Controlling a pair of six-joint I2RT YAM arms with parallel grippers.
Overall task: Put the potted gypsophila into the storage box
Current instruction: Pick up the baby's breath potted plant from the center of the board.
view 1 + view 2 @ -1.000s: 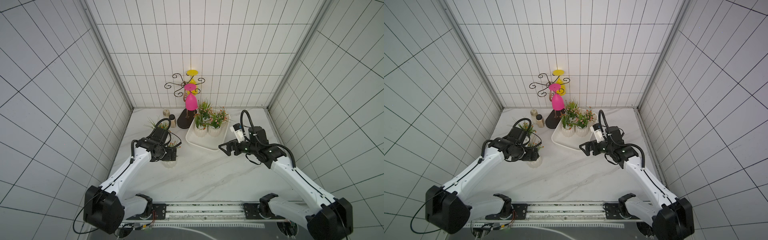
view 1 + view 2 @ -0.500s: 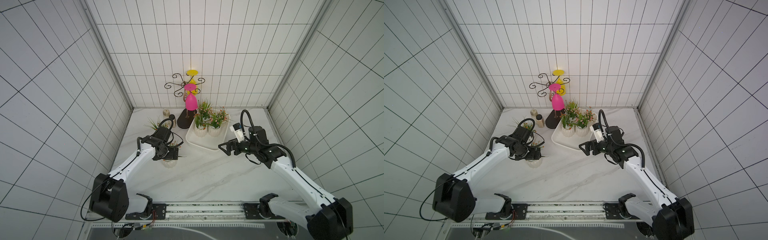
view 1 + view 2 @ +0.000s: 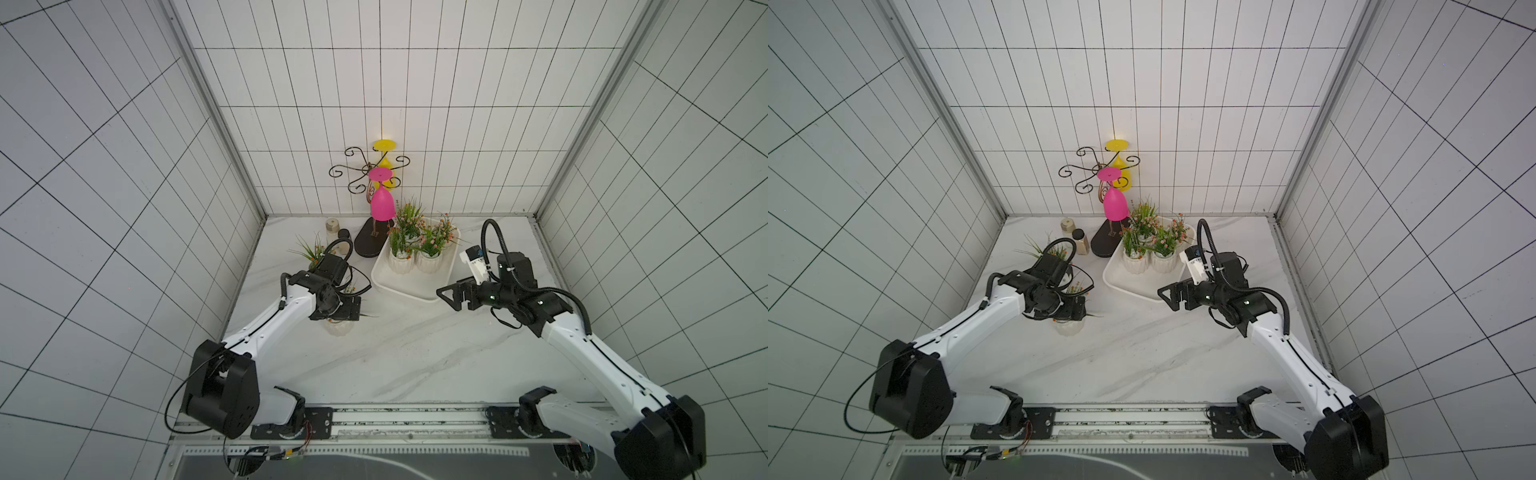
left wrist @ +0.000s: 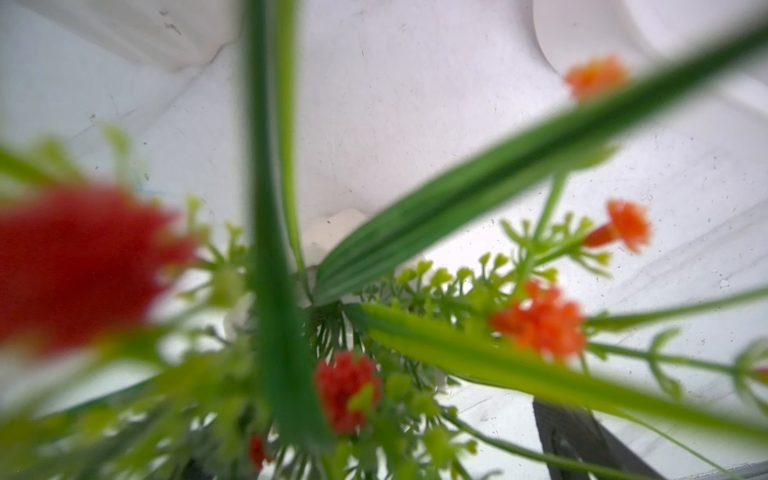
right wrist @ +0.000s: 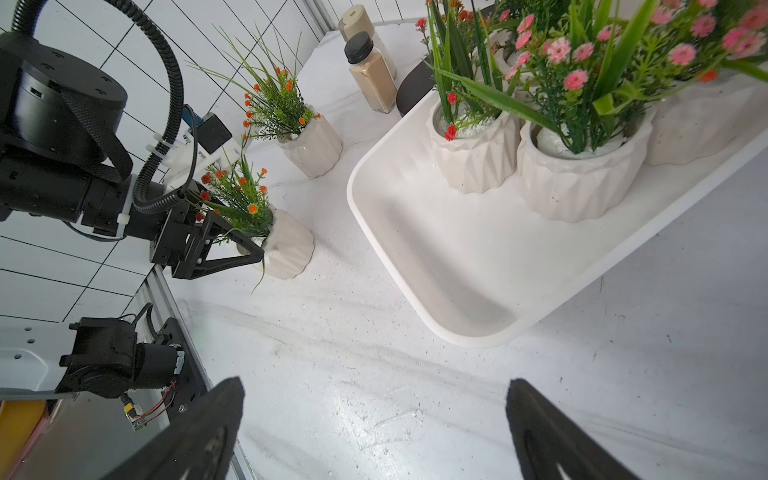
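- Your left fingers (image 5: pixel 249 255) stand wide about the potted gypsophila (image 5: pixel 289 245); one tip lies at the pot's wall, though you cannot tell whether it touches.
- That pot stands upright on the table (image 5: pixel 374 395), left of the storage box (image 5: pixel 457 257) and outside it.
- Your right fingers (image 5: pixel 199 428) gape wide, holding nothing, over the table beside the box's near right corner.
- At the box's far end stand other pots (image 5: pixel 473 153); a further pot (image 5: pixel 311 145) stands on the table, far left.
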